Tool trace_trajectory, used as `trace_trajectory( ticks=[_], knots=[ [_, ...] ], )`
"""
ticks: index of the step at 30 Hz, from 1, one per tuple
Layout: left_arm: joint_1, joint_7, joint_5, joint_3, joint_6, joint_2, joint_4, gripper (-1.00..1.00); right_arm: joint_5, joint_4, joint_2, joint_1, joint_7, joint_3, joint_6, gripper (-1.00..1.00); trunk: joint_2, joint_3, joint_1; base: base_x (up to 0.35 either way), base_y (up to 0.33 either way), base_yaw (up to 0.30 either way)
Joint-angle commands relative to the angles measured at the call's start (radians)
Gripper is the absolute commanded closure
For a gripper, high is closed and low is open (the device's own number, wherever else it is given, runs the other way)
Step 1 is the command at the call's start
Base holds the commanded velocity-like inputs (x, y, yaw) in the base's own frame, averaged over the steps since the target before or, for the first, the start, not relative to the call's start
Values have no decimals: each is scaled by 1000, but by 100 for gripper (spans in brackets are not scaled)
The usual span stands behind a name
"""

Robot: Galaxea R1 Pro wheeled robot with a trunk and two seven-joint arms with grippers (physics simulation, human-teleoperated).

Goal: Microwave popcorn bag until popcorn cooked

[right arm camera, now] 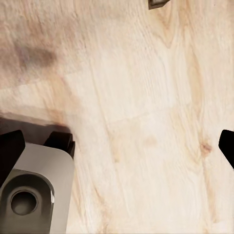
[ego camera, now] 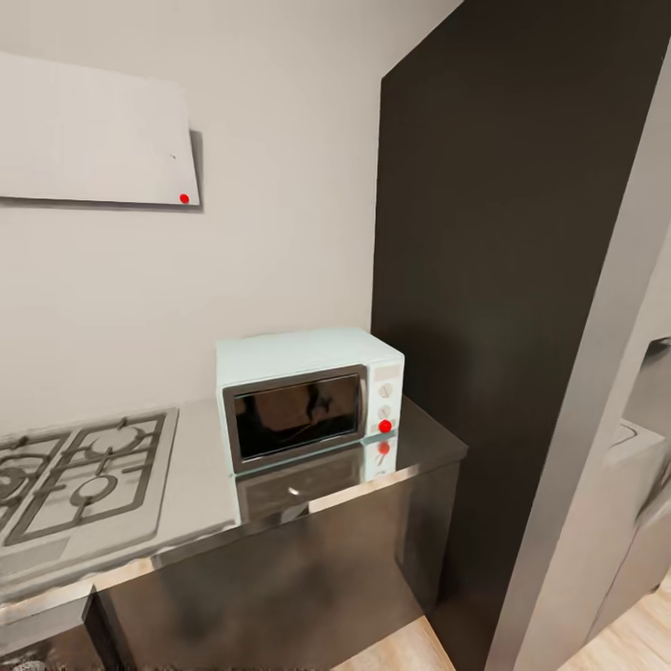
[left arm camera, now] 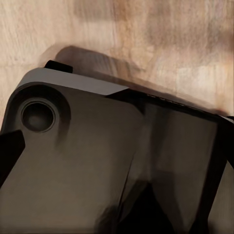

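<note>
A small pale mint-blue microwave [ego camera: 310, 396] with a dark glass door and a white knob panel is sitting near the right end of the glossy grey reflective table [ego camera: 200, 494], its door closed and a red light glowing on the panel. A steel gas hob with dark grates [ego camera: 79, 471] is lying on the same table, well apart to its left. A tall dark panel [ego camera: 494, 233] is standing just beside the table's right end.

In the right wrist view, the right claw [right arm camera: 119, 146] is hanging spread wide above the pale wooden floor [right arm camera: 146, 97], beside a grey robot base corner [right arm camera: 34, 190]. In the left wrist view, the dark robot base [left arm camera: 97, 165] is showing; whether the left claw is spread or pressed together, I cannot tell.
</note>
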Motion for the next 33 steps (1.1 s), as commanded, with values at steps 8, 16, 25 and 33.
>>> trace_trajectory(
  ticks=[8,16,25,33],
  knots=[
    [-1,1,7,-9,-3,-1,1,-100,6,1,-1,-1,3,-8,1,-100,-1,-8,0,0,0,254],
    [-1,0,6,-9,-3,-3,1,-100,18,1,0,-1,3,-7,-1,-100,-1,-14,0,0,0,252],
    [-1,2,3,-13,-2,-8,1,-100,34,2,1,-1,3,-7,-1,-100,-1,-22,0,0,0,250],
    [-1,2,4,-13,-2,-8,1,-100,32,2,3,-1,-1,-7,-2,-100,-1,-26,0,0,0,157]
  ],
)
